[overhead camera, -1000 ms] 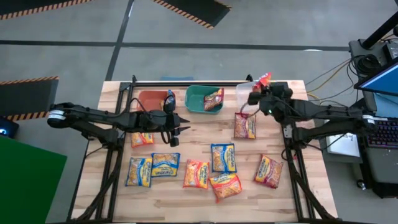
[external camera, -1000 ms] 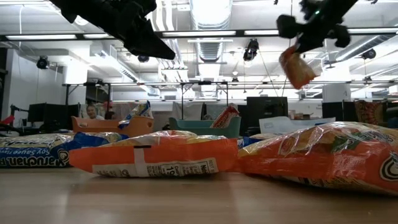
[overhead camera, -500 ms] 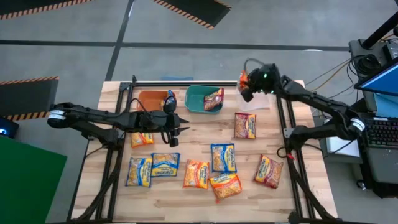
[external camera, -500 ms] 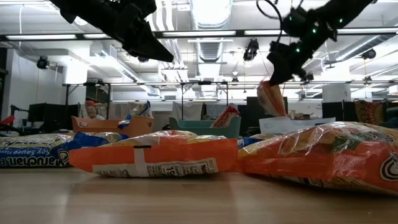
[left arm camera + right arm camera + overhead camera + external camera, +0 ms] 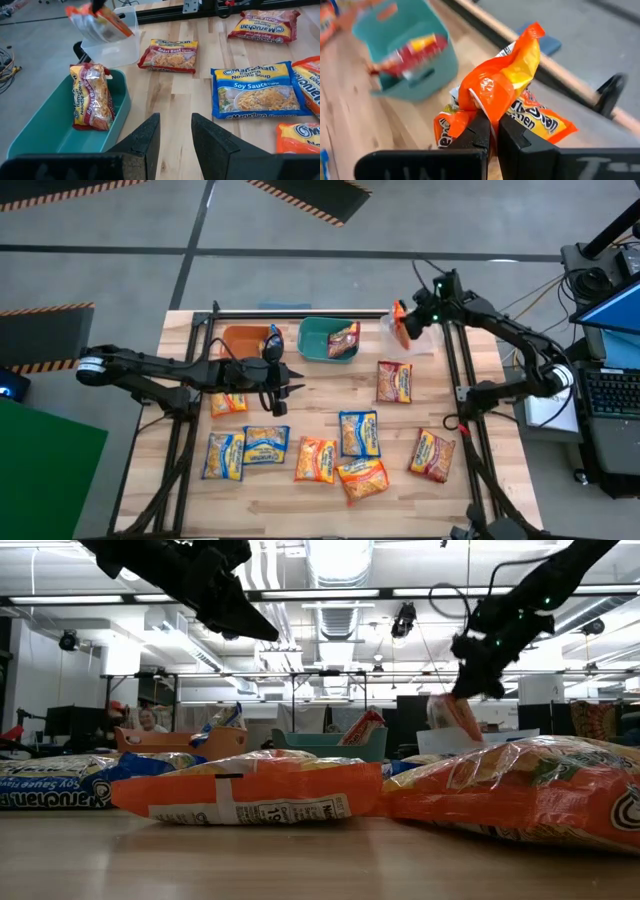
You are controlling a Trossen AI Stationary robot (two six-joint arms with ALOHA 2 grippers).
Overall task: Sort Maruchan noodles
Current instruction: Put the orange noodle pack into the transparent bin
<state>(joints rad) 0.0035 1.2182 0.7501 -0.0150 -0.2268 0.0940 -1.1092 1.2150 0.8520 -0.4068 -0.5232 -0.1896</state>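
Item: orange noodle packet [image 5: 401, 322], upper right of frame, hanging long axis downward from my right pincer [image 5: 410, 320], pinched by its top edge directly over the clear bin [image 5: 424, 342]. Right arm reached over the back right of the bench [image 5: 320, 395]. Left pincer [image 5: 298, 389], part spread, empty, idled centre-left.

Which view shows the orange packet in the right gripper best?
The right wrist view: the orange packet fills it, pinched by the right gripper. The high view shows it small over the clear bin; low and left wrist views show it hanging.
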